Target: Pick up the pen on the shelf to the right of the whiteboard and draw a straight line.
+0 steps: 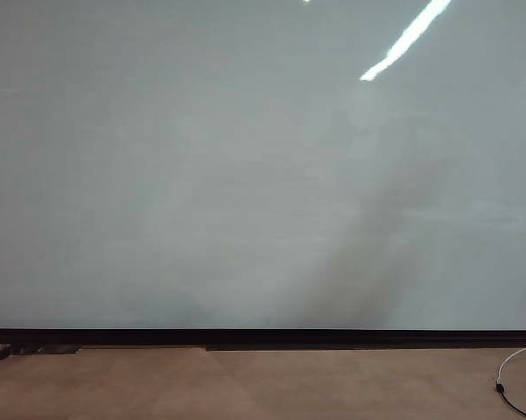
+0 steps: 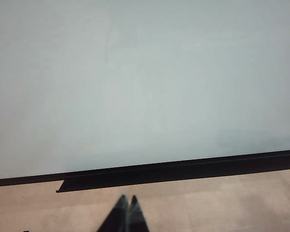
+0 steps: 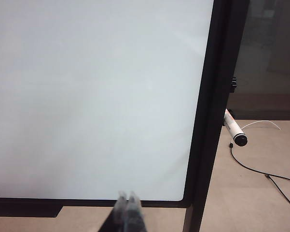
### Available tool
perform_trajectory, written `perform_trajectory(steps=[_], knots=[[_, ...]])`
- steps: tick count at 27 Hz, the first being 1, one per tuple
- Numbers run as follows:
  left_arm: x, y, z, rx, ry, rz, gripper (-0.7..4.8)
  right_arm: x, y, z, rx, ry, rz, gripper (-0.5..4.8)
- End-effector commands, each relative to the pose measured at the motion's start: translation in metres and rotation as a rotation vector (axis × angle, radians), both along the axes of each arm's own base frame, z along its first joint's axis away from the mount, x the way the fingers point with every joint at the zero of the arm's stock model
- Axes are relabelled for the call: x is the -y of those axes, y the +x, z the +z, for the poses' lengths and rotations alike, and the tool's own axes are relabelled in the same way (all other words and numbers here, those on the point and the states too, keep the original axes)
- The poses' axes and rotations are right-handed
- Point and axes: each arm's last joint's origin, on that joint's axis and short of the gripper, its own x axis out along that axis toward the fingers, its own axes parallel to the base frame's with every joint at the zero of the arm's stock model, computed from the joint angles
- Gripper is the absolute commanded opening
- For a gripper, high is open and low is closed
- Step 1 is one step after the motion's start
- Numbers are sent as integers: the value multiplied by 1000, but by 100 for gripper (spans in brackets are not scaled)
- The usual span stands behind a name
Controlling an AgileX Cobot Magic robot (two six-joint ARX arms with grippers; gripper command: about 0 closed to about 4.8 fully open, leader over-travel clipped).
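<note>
The left gripper (image 2: 127, 199) and right gripper (image 3: 127, 195) hung nearest, each with its tips pressed together and holding nothing, over bare tan floor (image 1: 245, 385). Beyond stood the whiteboard (image 1: 245, 175), unmarked. Past its black right edge lay the pen (image 3: 235, 129), well apart from both.

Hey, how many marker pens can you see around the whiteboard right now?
1. A slim white-barrelled marker pen sticks out just past the glossy pale whiteboard's black right frame, seen only in the right wrist view. Others may be hidden.
</note>
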Motion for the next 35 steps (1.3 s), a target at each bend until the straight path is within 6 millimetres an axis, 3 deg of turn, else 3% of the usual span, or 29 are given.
perform_trajectory(steps=[1,17,19,26,29,35], knots=[[0,0,2,8,1,0,-5,0,0,-1,8,1,-3,-8],[0,0,2,8,1,-1,-5,0,0,0,20,4,-2,-8],[0,0,2,8,1,0,-5,-1,0,4,56,69,39,-8],[0,0,2,8,1,0,-5,-1,-5,27,151,61,57,4],[0,0,2,8,1,0,-5,0,-6,42,166,65,14,35],[0,0,2,8,1,-1,-5,5,7,65,126,-12,-31,57]])
